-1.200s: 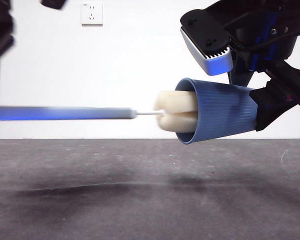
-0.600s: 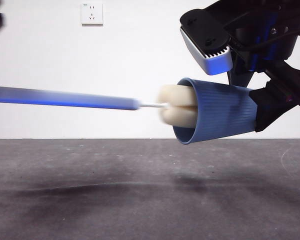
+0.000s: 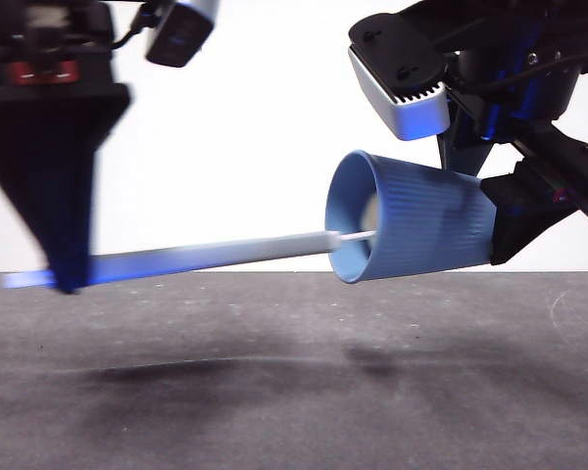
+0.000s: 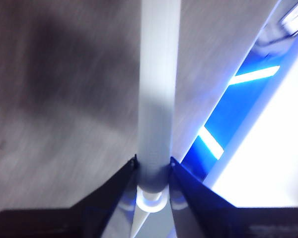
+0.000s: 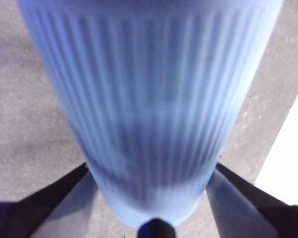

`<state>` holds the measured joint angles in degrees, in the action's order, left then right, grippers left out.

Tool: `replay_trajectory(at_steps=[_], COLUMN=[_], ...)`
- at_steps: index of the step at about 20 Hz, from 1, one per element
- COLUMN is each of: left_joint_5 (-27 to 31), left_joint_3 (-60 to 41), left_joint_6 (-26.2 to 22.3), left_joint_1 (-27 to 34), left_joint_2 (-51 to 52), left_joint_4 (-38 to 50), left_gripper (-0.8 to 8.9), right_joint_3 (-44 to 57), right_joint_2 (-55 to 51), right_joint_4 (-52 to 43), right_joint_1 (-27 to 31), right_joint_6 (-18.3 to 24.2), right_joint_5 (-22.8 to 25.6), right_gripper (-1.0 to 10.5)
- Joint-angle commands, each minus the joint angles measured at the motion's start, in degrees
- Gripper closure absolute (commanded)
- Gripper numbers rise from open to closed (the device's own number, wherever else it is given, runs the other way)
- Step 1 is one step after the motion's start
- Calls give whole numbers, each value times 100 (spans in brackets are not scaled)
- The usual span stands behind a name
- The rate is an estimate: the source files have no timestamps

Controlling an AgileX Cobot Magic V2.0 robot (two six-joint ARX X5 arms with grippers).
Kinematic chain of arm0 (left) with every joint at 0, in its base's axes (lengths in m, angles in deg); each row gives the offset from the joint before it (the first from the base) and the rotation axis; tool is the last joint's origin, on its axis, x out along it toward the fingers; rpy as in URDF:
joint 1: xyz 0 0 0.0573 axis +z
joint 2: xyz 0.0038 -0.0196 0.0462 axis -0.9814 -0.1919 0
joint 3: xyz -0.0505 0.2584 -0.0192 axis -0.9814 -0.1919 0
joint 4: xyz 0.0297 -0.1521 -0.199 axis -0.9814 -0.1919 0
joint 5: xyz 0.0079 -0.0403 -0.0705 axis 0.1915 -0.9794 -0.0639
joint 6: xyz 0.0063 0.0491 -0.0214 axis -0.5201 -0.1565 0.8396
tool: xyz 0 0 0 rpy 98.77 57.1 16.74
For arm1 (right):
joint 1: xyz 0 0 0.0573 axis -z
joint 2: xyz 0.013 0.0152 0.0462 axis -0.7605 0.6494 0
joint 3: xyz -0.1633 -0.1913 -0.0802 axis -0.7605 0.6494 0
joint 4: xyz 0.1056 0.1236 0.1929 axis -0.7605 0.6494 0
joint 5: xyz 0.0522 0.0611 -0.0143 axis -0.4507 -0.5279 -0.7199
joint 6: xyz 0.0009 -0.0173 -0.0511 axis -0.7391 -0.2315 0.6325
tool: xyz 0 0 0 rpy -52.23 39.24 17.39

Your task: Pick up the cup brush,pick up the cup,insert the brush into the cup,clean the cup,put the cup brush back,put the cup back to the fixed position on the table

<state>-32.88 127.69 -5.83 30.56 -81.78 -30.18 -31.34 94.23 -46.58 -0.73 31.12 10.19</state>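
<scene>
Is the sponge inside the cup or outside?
Inside. In the front view the brush reaches through the mouth of the sideways cup, and its pale sponge head shows deep within, past the rim.

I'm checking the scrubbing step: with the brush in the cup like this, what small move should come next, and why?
Probably a short stroke of the brush in and out along the cup's axis. The sponge head sits deep inside the sideways-held cup, above the table. The left gripper clamps the handle and the right gripper grips the cup's base, so both seem steady enough for scrubbing.
</scene>
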Motion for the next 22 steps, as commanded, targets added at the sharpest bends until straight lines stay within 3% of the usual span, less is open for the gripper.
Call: replay_trajectory(at_steps=[1,7,13,15,19,22], left_joint_5=[511,800,920,922,1060,1040], left_joint_3=[13,13,13,0,-345,-925], left_joint_6=[188,348,678,1036,2179,2883], left_joint_1=[57,177,354,354,354,387], left_joint_2=[144,979,2039,2345,2706,2645], left_joint_4=[-459,-1384,-2028,-1941,-739,656], left_gripper=[822,822,822,822,822,822], right_joint_3=[0,0,0,0,0,0], right_joint_2=[44,44,44,22,-219,-678], right_joint_4=[-2,0,-35,-219,-476,-581], right_joint_1=[-11,-4,-4,-4,-4,-4], right_joint_6=[-103,-358,-1235,-1998,-4710,-6432], right_joint_5=[13,44,42,46,-55,-745], right_gripper=[963,963,963,963,963,963])
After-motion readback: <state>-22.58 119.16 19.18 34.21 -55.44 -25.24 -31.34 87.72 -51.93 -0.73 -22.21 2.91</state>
